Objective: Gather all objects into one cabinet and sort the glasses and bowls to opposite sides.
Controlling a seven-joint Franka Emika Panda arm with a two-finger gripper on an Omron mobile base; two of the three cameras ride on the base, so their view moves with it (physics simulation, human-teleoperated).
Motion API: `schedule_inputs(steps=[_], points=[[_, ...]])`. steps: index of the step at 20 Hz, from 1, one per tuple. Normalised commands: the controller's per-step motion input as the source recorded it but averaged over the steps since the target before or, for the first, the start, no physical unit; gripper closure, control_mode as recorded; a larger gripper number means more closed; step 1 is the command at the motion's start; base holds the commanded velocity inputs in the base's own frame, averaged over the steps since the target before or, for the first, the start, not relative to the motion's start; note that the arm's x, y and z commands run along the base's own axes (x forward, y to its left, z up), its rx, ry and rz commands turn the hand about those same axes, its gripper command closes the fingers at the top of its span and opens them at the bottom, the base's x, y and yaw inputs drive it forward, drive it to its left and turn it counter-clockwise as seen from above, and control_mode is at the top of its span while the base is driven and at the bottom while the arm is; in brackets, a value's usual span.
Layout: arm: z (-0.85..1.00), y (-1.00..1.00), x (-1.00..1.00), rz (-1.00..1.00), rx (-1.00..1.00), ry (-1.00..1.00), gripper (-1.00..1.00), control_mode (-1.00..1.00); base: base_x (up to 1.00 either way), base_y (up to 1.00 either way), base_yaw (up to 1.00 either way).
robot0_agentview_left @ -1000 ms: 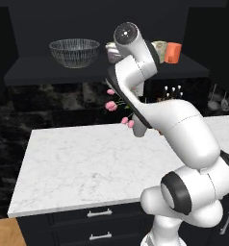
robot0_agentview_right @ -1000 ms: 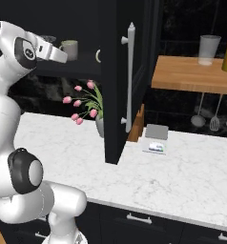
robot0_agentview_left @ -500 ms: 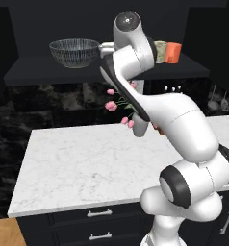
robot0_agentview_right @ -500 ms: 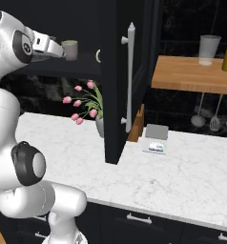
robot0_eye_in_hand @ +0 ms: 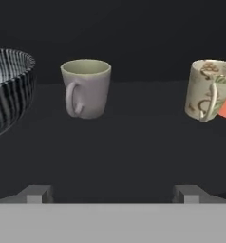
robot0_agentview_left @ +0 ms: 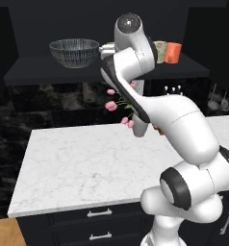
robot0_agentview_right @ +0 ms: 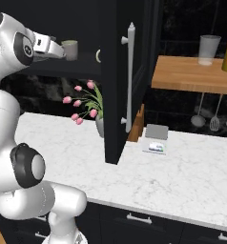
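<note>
Pale grey cup [robot0_eye_in_hand: 86,88] stands mid-shelf [robot0_eye_in_hand: 124,142], between ribbed bowl [robot0_eye_in_hand: 10,90] and speckled cup [robot0_eye_in_hand: 207,90].
Fingers [robot0_eye_in_hand: 36,193] spread wide, empty, short of it. Advise centring on the cup body, clear of its handle, before closing.

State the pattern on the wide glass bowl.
Fine ribbed lines on the bowl, clearest in the hand view.
</note>
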Motion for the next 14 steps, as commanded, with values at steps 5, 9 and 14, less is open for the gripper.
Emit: schedule_inputs(steps=[5, 9, 14], points=[[-0.15, 0.05, 0.36, 0.00, 0.00, 0.00, -1.00, -1.00, 0.00, 0.00, 0.00], [0.00, 0.02, 0.54, 0.00, 0.00, 0.00, -1.00, -1.00, 0.00, 0.00, 0.00], [0.00, 0.00, 0.38, 0.00, 0.00, 0.00, -1.00, -1.00, 0.00, 0.00, 0.00]])
